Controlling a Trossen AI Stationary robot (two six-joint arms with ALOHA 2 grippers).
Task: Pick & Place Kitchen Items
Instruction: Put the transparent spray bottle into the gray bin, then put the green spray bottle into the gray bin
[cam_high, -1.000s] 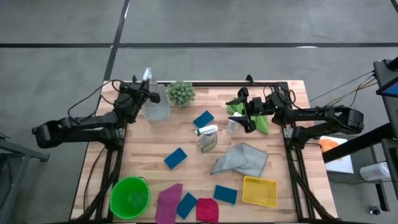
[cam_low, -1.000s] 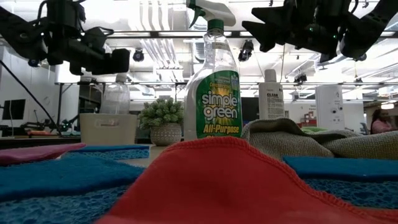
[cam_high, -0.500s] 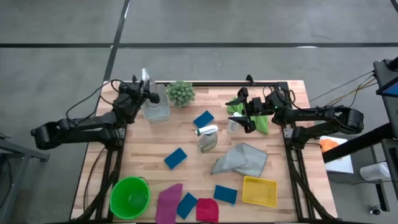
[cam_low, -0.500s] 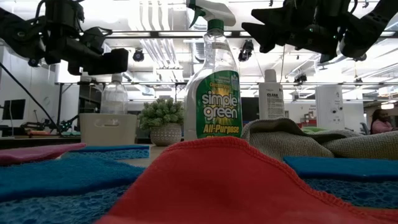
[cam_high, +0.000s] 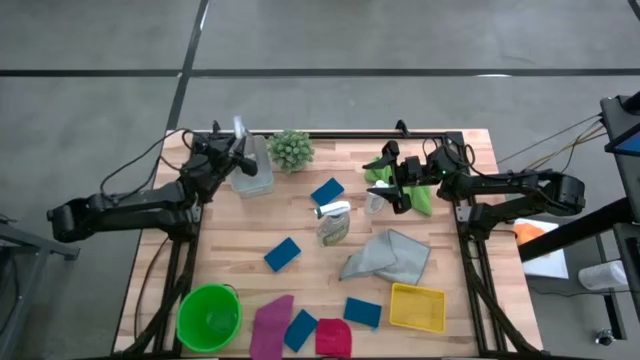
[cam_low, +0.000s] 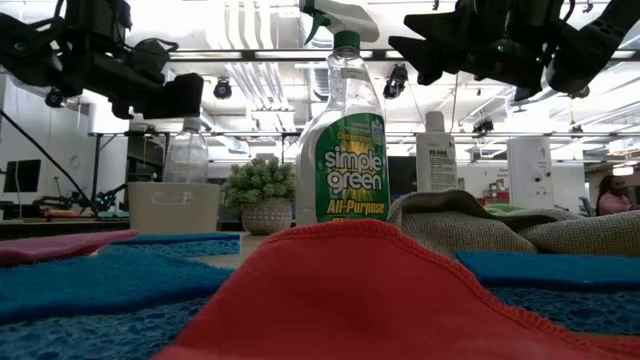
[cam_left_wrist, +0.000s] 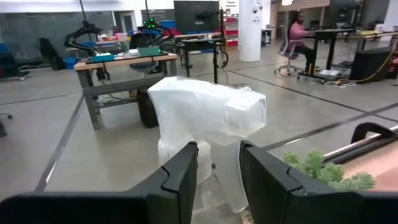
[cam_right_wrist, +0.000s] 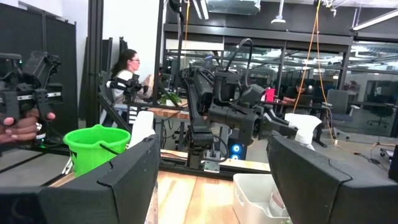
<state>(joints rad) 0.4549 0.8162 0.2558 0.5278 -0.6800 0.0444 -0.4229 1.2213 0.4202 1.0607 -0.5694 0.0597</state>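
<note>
Two dark claws over wooden bench (cam_high: 300, 215): left claw (cam_high: 238, 155) slightly parted beside clear bottle (cam_high: 240, 130) in translucent bin (cam_high: 255, 178); right claw (cam_high: 393, 185) spread wide above small white-capped bottle (cam_high: 373, 203).

Wood table (cam_high: 240, 235) w/ sponges (cam_high: 282, 254), cloths (cam_high: 387, 257), green bucket (cam_high: 209, 317), yellow tray (cam_high: 417, 307).

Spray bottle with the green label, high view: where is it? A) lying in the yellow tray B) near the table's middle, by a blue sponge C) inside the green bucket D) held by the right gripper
B: the spray bottle sits near the table's middle, just below a blue sponge, clear of the right gripper.
</note>
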